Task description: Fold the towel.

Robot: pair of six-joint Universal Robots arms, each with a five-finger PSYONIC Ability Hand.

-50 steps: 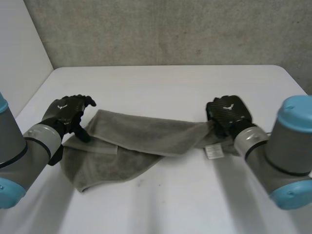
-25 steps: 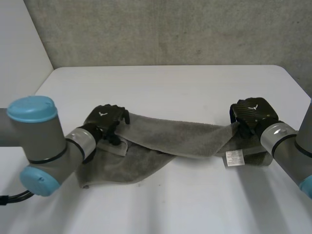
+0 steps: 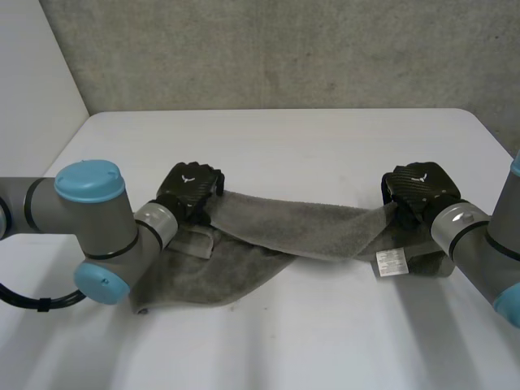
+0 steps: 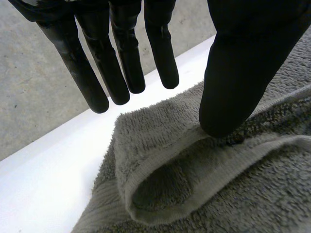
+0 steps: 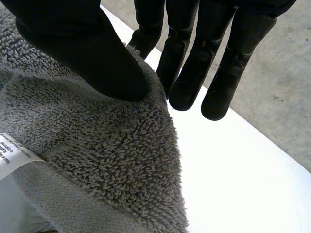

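Observation:
A grey towel point(image 3: 292, 231) lies crumpled and stretched across the white table point(image 3: 268, 138), with a white label point(image 3: 390, 262) near its right end. My left hand point(image 3: 188, 188) sits on the towel's far left corner. In the left wrist view its thumb point(image 4: 238, 73) presses on a rolled towel edge point(image 4: 194, 194), while the fingers point(image 4: 116, 58) stay straight just past that edge, clear of the cloth. My right hand point(image 3: 418, 188) holds the right end. There the thumb point(image 5: 82, 43) pinches the towel corner point(image 5: 112, 160) against the fingers behind it, beside the label point(image 5: 12, 150).
Bare white table surrounds the towel on all sides, with wide room in front point(image 3: 309, 341). A grey wall point(image 3: 284, 49) stands behind the table's far edge, and a white panel point(image 3: 32, 81) rises at the left.
My left hand has swung in from the towel's left edge onto its far left corner, and its fingers have drawn closer to the thumb. The right hand pulled its end rightward, then stayed put.

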